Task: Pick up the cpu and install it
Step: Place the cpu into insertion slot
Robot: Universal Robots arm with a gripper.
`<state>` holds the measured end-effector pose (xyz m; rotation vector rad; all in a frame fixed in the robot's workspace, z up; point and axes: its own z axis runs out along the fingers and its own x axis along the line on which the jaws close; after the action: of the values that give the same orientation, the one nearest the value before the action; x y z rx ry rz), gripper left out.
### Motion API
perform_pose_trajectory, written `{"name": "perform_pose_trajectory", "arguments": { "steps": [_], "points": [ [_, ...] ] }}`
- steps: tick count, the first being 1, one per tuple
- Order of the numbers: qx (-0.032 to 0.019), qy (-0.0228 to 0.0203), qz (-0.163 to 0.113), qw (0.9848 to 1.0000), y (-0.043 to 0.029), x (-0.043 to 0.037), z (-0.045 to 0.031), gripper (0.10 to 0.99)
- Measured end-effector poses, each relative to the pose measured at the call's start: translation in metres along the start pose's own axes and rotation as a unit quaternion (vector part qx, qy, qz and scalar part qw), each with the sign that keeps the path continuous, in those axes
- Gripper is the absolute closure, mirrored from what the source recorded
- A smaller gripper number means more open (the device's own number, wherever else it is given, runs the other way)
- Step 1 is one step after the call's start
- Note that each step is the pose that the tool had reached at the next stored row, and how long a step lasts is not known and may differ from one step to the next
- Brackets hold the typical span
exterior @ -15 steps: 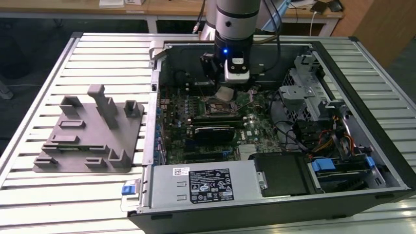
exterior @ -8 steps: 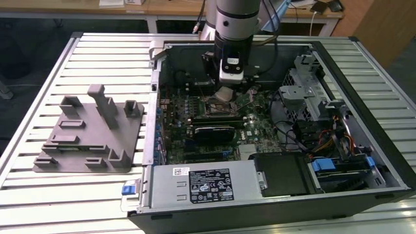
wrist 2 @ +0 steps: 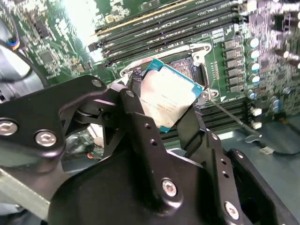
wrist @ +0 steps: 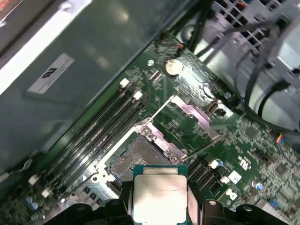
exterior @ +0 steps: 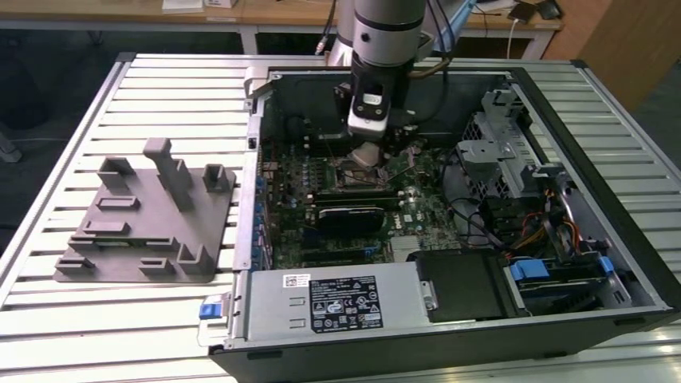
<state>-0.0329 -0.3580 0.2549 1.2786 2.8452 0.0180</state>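
In the exterior view, the pincer [exterior: 368, 153] hangs inside the open computer case [exterior: 639, 263] on the bench [exterior: 64, 120]. In the second wrist view, its black fingers [wrist 2: 143, 126] clamp the square cpu [wrist 2: 168, 93] by opposite edges, its silvery face tilted over the socket [wrist 2: 187, 65]. In the first wrist view, the cpu [wrist: 158, 197] is held over the near edge of the open socket [wrist: 133, 159], whose hinged plate [wrist: 194, 117] is flipped back.

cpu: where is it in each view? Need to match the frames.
Exterior view: cpu over the open socket, inside the case.
Second wrist view: cpu gripped in the pincer, socket behind it.
First wrist view: cpu nearest the camera, socket beyond it.
Shared landmark: the open socket beside the memory slots.
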Motion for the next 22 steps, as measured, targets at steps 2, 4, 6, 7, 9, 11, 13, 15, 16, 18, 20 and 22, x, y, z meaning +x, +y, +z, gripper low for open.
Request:
{"name": "perform_pose_trajectory", "arguments": {
  "steps": [2,4,6,7,9,11,13,15,16,18,20,22],
  "points": [
    [0.0003,-0.0004,0.018,0.9998,0.0000,0.0000,0.0002,0.541],
    [0.0006,-0.0007,0.036,0.9994,0.0000,0.0000,0.0005,0.541],
    [0.0008,-0.0011,0.055,0.9985,0.0000,0.0000,0.0008,0.541],
    [0.0010,-0.0013,0.064,0.9980,0.0000,0.0000,0.0009,0.541],
    [0.0013,-0.0016,0.082,0.9967,0.0000,0.0000,0.0012,0.541],
    [0.0015,-0.0019,0.100,0.9950,0.0000,0.0000,0.0015,0.541],
    [0.0018,-0.0023,0.118,0.9930,0.0000,0.0000,0.0018,0.541],
    [0.0021,-0.0027,0.136,0.9907,0.0000,0.0000,0.0022,0.541],
    [0.0023,-0.0029,0.145,0.9895,0.0000,0.0000,0.0023,0.541],
    [0.0026,-0.0032,0.163,0.9866,-0.0001,0.0000,0.0027,0.541],
    [0.0028,-0.0036,0.181,0.9835,0.0000,0.0000,0.0030,0.541],
    [0.0031,-0.0039,0.199,0.9801,-0.0001,0.0000,0.0033,0.541]
  ]
}}
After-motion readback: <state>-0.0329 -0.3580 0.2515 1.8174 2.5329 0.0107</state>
